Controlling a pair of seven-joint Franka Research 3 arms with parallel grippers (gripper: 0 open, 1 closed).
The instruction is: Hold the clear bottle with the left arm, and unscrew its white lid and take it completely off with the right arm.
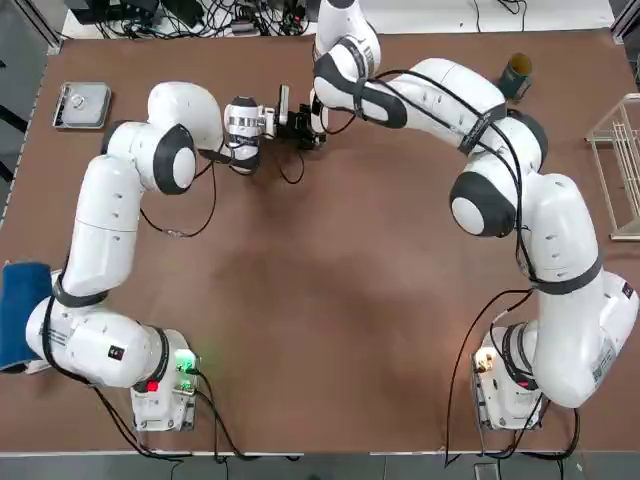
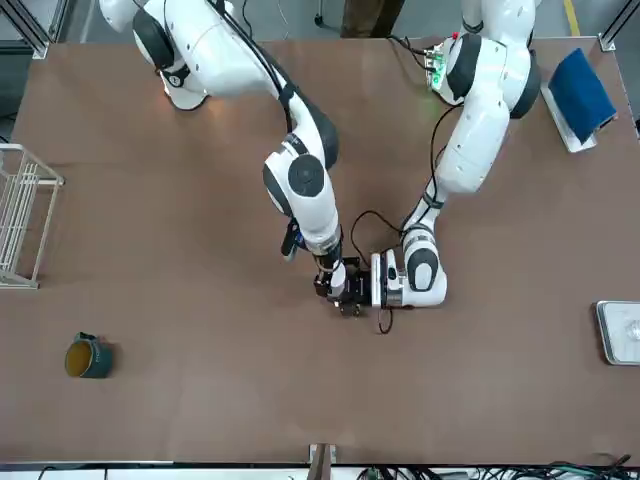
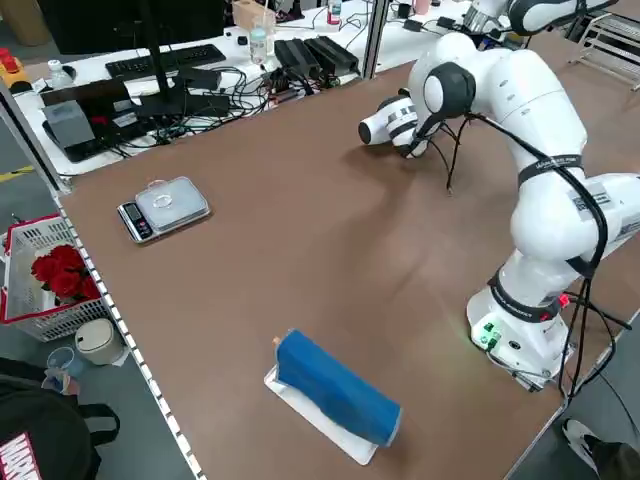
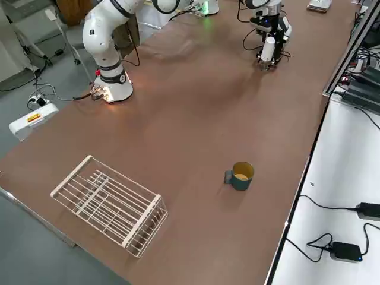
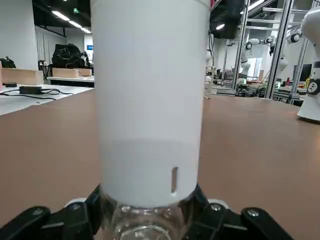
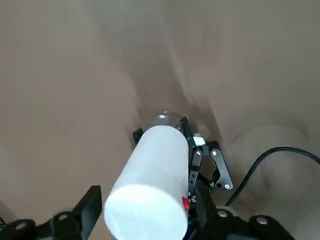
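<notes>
1. Clear bottle (image 5: 145, 227): I have it in my left gripper (image 5: 150, 200), with the two black fingers closed on its sides. It stands upright, near the far edge of the table (image 1: 330, 330), between my two arms.

2. My left gripper is shut as far as the bottle lets it (a wide thing to pinch, this one). The white lid (image 5: 150, 110) rises above the grip, seated on the bottle's top, its long plain wall upright.

3. My right gripper (image 6: 147, 200) is at the lid, with the white cylinder between its two sides. Whether it grips the lid or merely surrounds it, I cannot tell (the lid itself fills much of that wrist view).

4. My left arm (image 1: 105, 230) reaches forward from its base, then bends inward at the far end, so that its gripper lies level and points toward my right side.

5. My right arm (image 1: 570, 240) goes up and forward, then folds across toward the left, bringing its gripper over the bottle and pointing down. The two wrists are close together there, while the bases stand well apart.

6. Around the work: a teal mug (image 4: 242, 177) and a white wire rack (image 4: 113, 202) on my right side, a small scale (image 3: 165, 210) and a blue cloth (image 3: 340, 385) on my left (the cloth lies over a white board (image 3: 330, 425)).
</notes>
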